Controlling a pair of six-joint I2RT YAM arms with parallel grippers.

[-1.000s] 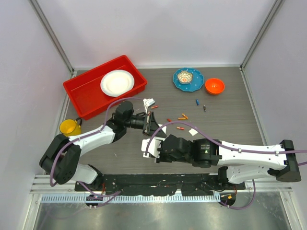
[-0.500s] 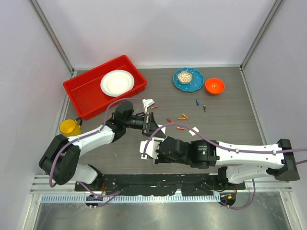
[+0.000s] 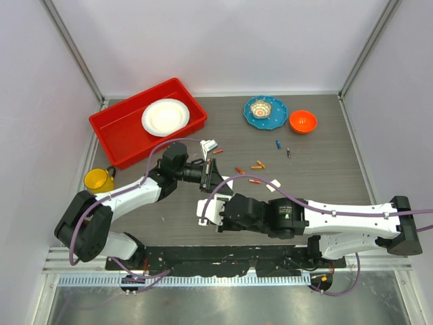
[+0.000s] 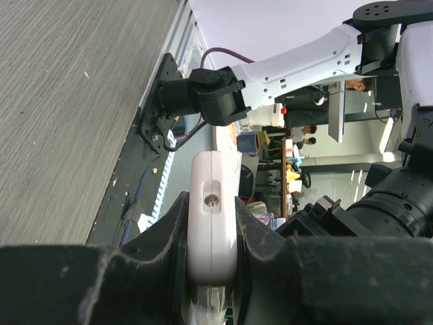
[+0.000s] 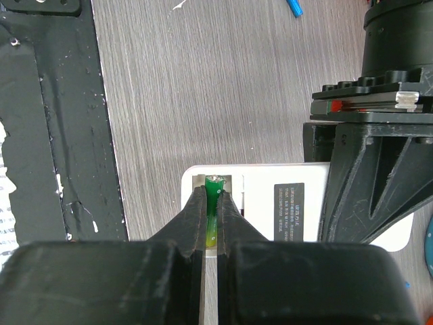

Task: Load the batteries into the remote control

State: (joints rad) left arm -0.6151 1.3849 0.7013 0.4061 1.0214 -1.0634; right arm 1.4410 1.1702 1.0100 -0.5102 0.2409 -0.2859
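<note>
The remote control (image 5: 260, 203) is held up in the air, white back showing, with its battery slot open at the near end. My right gripper (image 5: 212, 193) is shut on a green battery (image 5: 215, 181), held in that slot. My left gripper (image 4: 212, 203) is shut on the remote's far end, seen edge-on as the remote (image 4: 212, 223). In the top view the left gripper (image 3: 208, 175) and right gripper (image 3: 215, 211) meet at the remote (image 3: 205, 208) near the table's middle front. Loose batteries lie behind: red-orange ones (image 3: 254, 181), a blue one (image 3: 277, 143) and a dark one (image 3: 288, 152).
A red tray (image 3: 111, 128) holding a white plate (image 3: 165, 116) stands at the back left, with a yellow cup (image 3: 98, 180) in front of it. A blue plate (image 3: 265, 110) and an orange bowl (image 3: 302, 121) are at the back. A small white piece lies near the batteries.
My right gripper has stayed in place with the green battery. The left arm has held still.
</note>
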